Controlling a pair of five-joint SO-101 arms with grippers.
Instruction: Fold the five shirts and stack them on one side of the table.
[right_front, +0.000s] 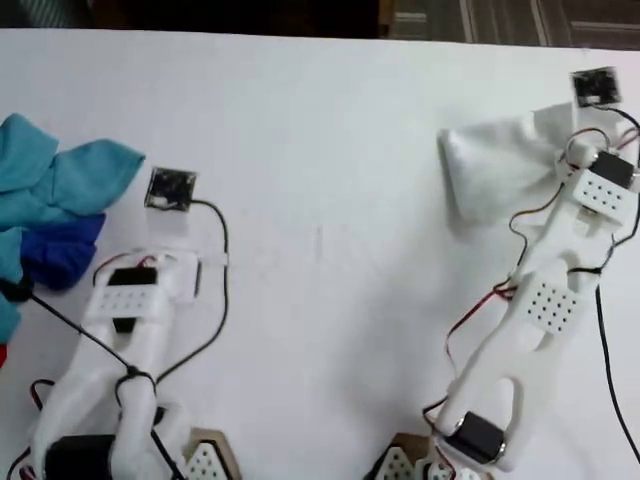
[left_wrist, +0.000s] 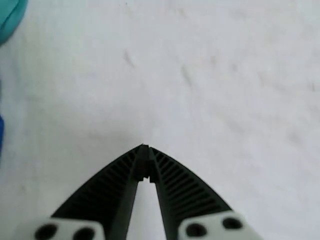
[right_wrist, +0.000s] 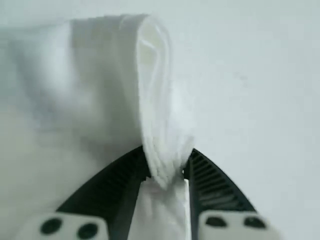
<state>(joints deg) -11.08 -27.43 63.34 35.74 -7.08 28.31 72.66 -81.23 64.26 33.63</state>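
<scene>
Left hand (left_wrist: 144, 162): fingers pressed together, tips met, nothing pinched. It is held over the white bench (left_wrist: 225, 75). In the high view the left arm is seen folded back near the front edge, with a black cable (right_front: 222, 250) looped from its wrist camera (right_front: 170, 188) down toward the base.

A heap of unfolded shirts is seen at the bench's left edge, beside that arm. The teal shirt (right_front: 60, 175) is crumpled on top. The blue shirt (right_front: 62, 252) is tucked against its near side, touching it. A sliver of red cloth (right_front: 3, 355) is cut off by the frame edge; what it is cannot be told.

The heap and the right-side load are kept well apart by the middle of the bench.

Right hand (right_wrist: 165, 167): clamped on a fold of the white shirt (right_wrist: 75, 100), cloth pinched between both fingers. The fold is seen standing up out of the grip, with the rest of the shirt spread to one side. In the high view the right arm is stretched toward the far right corner. The white shirt is bunched just left of its wrist, on the right part of the bench. Whether it is lifted off the bench cannot be told.
</scene>
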